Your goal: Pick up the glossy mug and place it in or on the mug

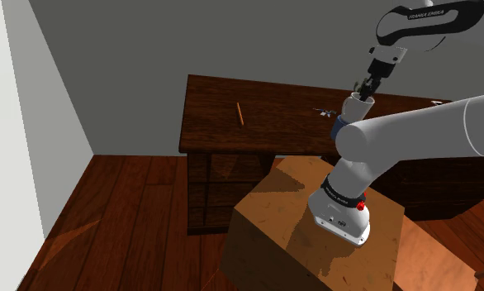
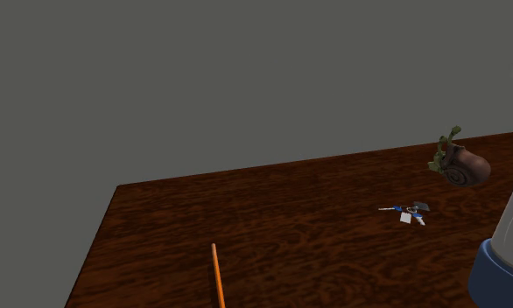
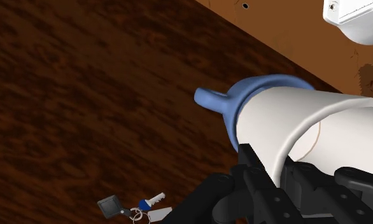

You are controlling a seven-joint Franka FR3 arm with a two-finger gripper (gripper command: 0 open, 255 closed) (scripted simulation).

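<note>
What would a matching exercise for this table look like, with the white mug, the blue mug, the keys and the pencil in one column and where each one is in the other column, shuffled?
Things
1. white mug
2. blue mug
3. keys
4. pencil

Places
A. lies alone on the table, far from both mugs
B. lies on the table close to the mugs
C. clasped at the rim by the gripper
D. wraps around the other mug's lower part

Pairs: 1-C, 2-D, 3-B, 4-A
</note>
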